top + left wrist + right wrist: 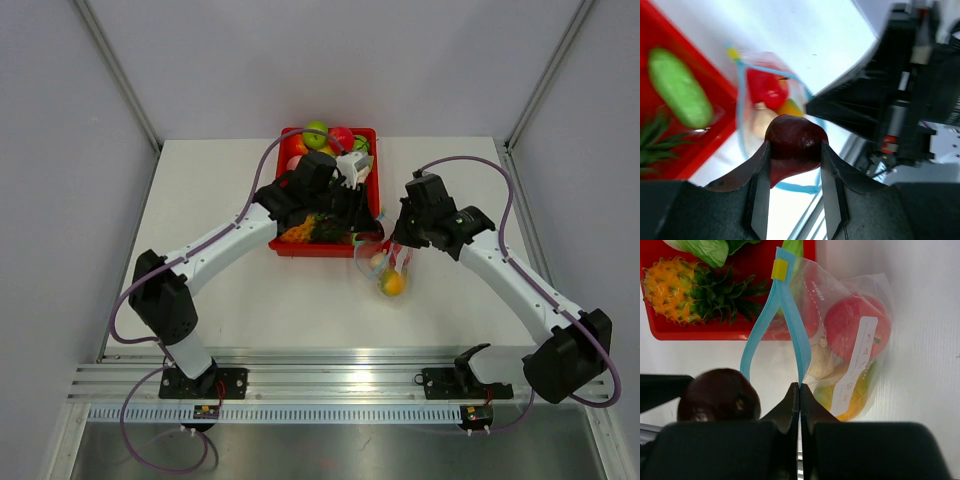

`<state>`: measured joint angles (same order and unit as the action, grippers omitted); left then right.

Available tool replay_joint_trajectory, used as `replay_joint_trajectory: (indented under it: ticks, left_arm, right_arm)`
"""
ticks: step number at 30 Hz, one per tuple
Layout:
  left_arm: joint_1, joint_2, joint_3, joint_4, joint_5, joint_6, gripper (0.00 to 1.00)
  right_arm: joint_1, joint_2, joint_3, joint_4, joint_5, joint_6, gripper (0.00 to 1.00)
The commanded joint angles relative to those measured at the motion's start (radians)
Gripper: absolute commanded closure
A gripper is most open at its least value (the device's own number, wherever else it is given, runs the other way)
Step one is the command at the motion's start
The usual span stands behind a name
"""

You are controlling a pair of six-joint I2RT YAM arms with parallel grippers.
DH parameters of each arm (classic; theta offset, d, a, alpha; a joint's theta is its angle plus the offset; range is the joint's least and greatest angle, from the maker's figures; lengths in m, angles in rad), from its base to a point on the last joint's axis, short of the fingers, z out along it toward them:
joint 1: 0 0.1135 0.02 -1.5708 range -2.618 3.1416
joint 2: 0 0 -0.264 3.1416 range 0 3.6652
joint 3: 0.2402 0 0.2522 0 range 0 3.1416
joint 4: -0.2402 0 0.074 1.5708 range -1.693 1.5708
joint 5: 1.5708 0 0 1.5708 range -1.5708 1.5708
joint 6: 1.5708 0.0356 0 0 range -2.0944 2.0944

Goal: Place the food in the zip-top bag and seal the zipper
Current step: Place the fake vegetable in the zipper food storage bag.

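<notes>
The white-and-black left arm (215, 250) reaches forward and rightward from its base, with its elbow bent out to the left. The left gripper (795, 155) has its two black fingers (760, 170) clamped on either side of a dark red round plastic toy fruit (795, 137). The white-and-black right arm (510, 275) angles forward and left from an elbow far out on the right. The right gripper (799, 390) has its jaws pressed together, pinching a thin light blue-teal plastic zipper strip (794, 335).
</notes>
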<state>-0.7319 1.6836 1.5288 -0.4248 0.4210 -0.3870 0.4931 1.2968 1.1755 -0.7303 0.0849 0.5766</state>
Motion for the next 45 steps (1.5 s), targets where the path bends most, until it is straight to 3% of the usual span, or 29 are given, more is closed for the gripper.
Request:
replay_joint_trajectory:
  ticks: [1,4,7,9,11,15,21,26,33,37,39,45]
  left_arm:
    - [-0.035,-0.009,0.004,0.089,0.068,-0.047,1.00]
    - [-0.058,0.042,0.031,0.072,0.044,-0.055,0.99]
    - [-0.081,0.088,0.068,0.026,-0.028,-0.030,0.92]
    - [-0.086,0.097,0.071,0.030,-0.022,-0.030,0.69]
    - [-0.089,0.105,0.073,0.034,-0.005,-0.029,0.38]
    - [-0.093,0.099,0.073,0.021,0.005,-0.020,0.24]
    - [-0.093,0.050,0.088,-0.064,-0.019,0.059,0.27]
    - [-0.075,-0.027,0.082,-0.138,-0.160,0.155,0.38]
    - [0.096,-0.039,0.019,-0.149,-0.160,0.158,0.41]
    - [0.170,0.074,0.114,-0.192,-0.286,0.154,0.39]
    - [0.205,0.173,0.281,-0.283,-0.379,0.166,0.37]
    - [0.236,0.327,0.448,-0.338,-0.392,0.209,0.28]
  right_arm:
    - [0.002,-0.053,0.004,0.019,-0.004,0.006,1.00]
    - [0.002,-0.070,0.003,0.008,-0.002,0.009,1.00]
    - [0.002,-0.090,0.000,-0.006,0.001,0.012,1.00]
    - [0.002,-0.108,-0.007,-0.012,0.004,0.016,1.00]
    - [0.002,-0.123,-0.011,-0.018,0.009,0.019,1.00]
    - [0.002,-0.140,-0.034,-0.018,0.009,0.028,1.00]
    - [0.002,-0.160,-0.053,-0.041,0.041,0.020,1.00]
    - [0.002,-0.194,-0.066,-0.061,0.055,0.025,1.00]
    - [0.002,-0.237,-0.089,-0.077,0.072,0.022,1.00]
    - [0.002,-0.252,-0.086,-0.095,0.088,0.009,1.00]
    - [0.002,-0.254,-0.082,-0.100,0.092,0.002,1.00]
    - [0.002,-0.249,-0.088,-0.101,0.092,0.002,1.00]
